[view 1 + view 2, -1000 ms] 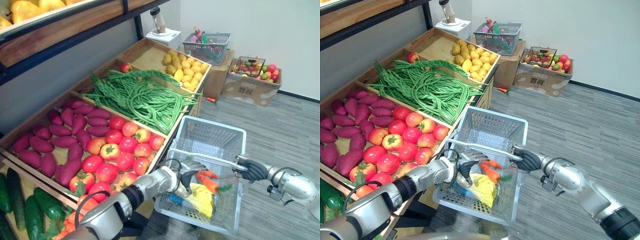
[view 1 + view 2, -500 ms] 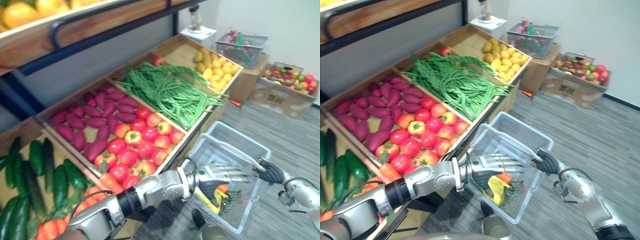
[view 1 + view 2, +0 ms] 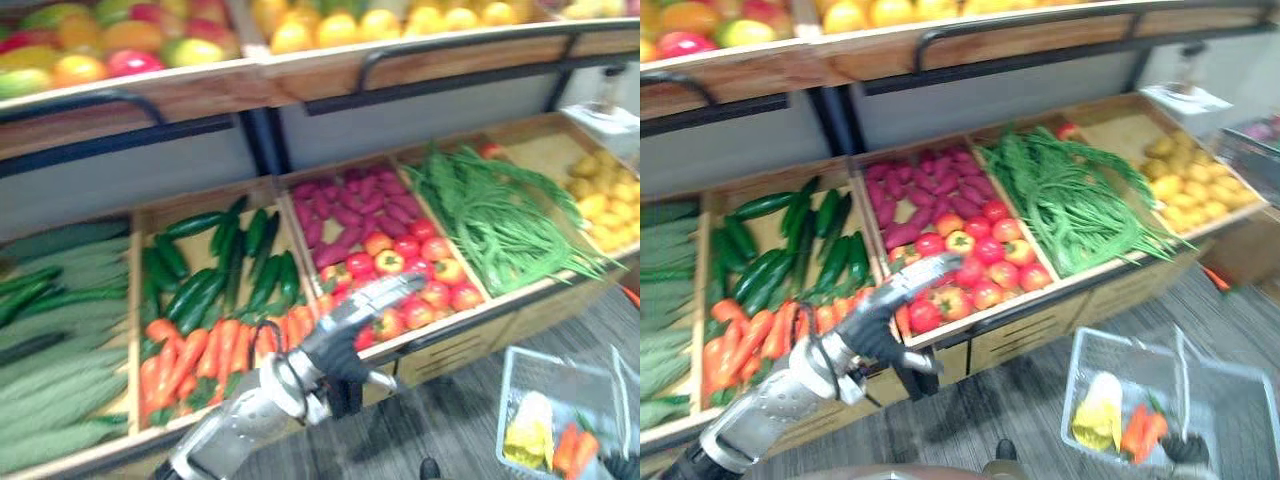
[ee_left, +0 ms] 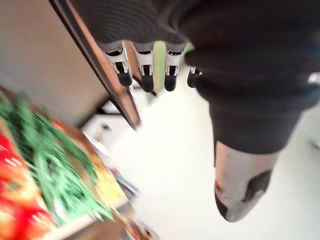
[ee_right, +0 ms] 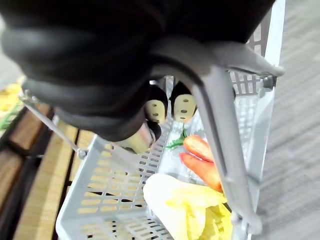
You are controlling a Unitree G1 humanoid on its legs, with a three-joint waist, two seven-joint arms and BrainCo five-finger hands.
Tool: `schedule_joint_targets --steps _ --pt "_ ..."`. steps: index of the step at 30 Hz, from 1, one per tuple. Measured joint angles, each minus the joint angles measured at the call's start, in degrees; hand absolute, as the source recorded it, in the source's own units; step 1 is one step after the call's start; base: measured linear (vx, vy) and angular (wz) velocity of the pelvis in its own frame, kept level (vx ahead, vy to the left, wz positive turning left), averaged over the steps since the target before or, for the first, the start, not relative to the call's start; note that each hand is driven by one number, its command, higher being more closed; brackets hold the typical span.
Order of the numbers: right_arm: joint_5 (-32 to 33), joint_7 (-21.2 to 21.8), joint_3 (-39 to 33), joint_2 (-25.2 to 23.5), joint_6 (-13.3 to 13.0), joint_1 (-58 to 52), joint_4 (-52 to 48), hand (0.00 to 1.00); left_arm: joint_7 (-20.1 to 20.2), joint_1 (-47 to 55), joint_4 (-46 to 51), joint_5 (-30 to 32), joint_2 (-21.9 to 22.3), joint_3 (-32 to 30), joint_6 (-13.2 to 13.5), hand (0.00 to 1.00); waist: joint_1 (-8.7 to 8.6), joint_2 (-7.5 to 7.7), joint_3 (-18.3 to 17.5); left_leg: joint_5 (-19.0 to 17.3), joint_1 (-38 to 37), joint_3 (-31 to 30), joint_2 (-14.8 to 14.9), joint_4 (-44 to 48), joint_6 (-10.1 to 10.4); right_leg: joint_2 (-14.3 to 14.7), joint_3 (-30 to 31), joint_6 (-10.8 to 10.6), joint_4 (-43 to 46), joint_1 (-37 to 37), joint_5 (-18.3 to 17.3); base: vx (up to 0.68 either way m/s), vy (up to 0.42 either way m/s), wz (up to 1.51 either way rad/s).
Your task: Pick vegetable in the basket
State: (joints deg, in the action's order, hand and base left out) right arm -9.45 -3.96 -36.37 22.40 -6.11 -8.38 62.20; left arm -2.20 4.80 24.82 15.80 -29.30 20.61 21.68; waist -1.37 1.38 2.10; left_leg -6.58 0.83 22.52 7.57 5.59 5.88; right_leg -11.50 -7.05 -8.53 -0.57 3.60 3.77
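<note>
L hand (image 3: 888, 312), fingers straight & holding nothing, hovers by round red tomatoes (image 3: 980, 262); R hand (image 5: 115, 90) curled tight round handle (image 5: 220, 115) of grey plastic mesh basket (image 5: 107, 200); orange carrots (image 5: 200, 160) & yellow leafy veg (image 5: 192, 205) lie inside it.

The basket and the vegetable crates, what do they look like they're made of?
The basket looks like pale grey moulded plastic with a matte finish, judging by its slotted walls and rounded rim. The crates look like light brown wood, seemingly unvarnished. Their flat plank fronts and dividers show, but the grain is too blurred to confirm.
</note>
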Motion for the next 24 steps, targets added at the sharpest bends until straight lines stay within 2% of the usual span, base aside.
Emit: schedule_joint_targets --steps 1,3,6,8,9,11,15,18,22,24 --pt "0.73 -0.47 -1.02 -0.55 0.37 -0.15 1.98 1.00 -0.34 1.05 0.02 -0.01 1.06 -1.80 -0.24 0.00 0.18 0.16 -0.16 0.84 0.25 -1.29 -0.40 -0.88 -0.17 -0.27 -1.30 -0.24 -0.18 -0.18 0.14 0.03 -0.017 1.15" --pt "1.98 -1.45 -4.14 -4.02 1.41 -0.31 6.73 1.00 -2.62 4.67 0.12 0.08 6.16 -8.81 -1.82 0.00 0.65 0.57 -0.16 3.86 0.98 -6.02 -1.62 -3.66 -0.83 -0.65 -5.83 -0.21 -0.51 -1.57 0.10 0.03 -0.012 1.04" --pt "3.40 -1.90 -5.82 -8.03 1.82 -0.89 9.34 1.00 -5.33 6.61 0.09 0.21 12.15 -14.78 -3.01 0.00 1.56 1.03 -0.57 5.72 2.27 -9.83 -2.04 -5.09 -0.98 -0.76 -9.58 -0.05 -0.65 -2.01 -0.17 0.00 -0.015 0.77" --pt "5.12 -3.12 -8.28 -9.62 1.57 -1.35 9.95 1.00 -7.86 8.07 -1.39 0.47 18.04 -21.17 -3.75 0.00 1.79 1.32 -0.74 7.10 3.05 -12.73 -2.46 -6.35 -0.96 -0.95 -12.31 -0.06 -0.66 -2.56 -0.63 -0.04 -0.007 0.73" --pt "5.95 -3.14 -8.35 -9.90 1.76 -1.57 10.59 1.00 -9.45 9.06 -3.25 0.57 20.95 -25.21 -4.41 0.00 1.91 1.62 -0.98 7.78 2.95 -13.78 -2.60 -7.43 -0.75 -0.94 -13.19 -0.10 -0.62 -2.85 -1.12 -0.05 -0.004 0.45" --pt "7.09 -3.39 -8.91 -11.00 1.76 -2.00 10.44 1.00 -12.39 9.19 -9.59 0.54 23.62 -30.84 -5.86 0.00 2.03 1.69 -1.49 8.75 2.94 -15.23 -2.52 -8.54 -0.76 -0.67 -14.69 0.72 -0.45 -3.11 -1.65 -0.05 -0.016 0.37" --pt "8.32 -5.16 -9.30 -13.57 1.98 -3.04 8.05 1.00 -19.35 9.57 -25.37 0.63 25.62 -39.97 -10.73 0.00 2.26 2.21 -2.43 9.99 1.78 -15.66 -2.24 -10.81 -0.88 -0.25 -15.86 1.17 -0.80 -3.91 -2.00 -0.04 -0.014 0.11" --pt "9.59 -6.02 -8.07 -15.66 2.14 -5.18 5.25 1.00 -23.21 10.64 -33.57 0.19 27.01 -44.31 -11.44 0.00 2.23 2.40 -3.94 10.05 1.77 -15.79 -2.35 -11.33 -0.89 -0.29 -16.69 0.91 -1.49 -4.23 -2.18 -0.02 0.001 0.08" --pt "10.17 -7.17 -5.94 -17.19 2.29 -6.48 2.61 1.00 -24.21 10.69 -47.60 -1.10 27.03 -49.16 -13.39 0.00 1.22 2.31 -4.32 10.03 1.62 -16.65 -2.39 -11.36 -0.88 -0.24 -17.79 0.89 -2.14 -5.22 -2.19 0.02 -0.004 0.10" --pt "10.15 -7.09 -5.93 -18.12 2.34 -6.12 1.77 1.00 -22.38 9.49 -61.58 -2.81 27.04 -54.45 -14.64 0.00 1.19 2.02 -4.62 9.80 1.22 -16.50 -2.35 -11.38 -0.82 -0.16 -17.79 0.90 -2.48 -5.63 -2.18 0.01 -0.004 -0.02"
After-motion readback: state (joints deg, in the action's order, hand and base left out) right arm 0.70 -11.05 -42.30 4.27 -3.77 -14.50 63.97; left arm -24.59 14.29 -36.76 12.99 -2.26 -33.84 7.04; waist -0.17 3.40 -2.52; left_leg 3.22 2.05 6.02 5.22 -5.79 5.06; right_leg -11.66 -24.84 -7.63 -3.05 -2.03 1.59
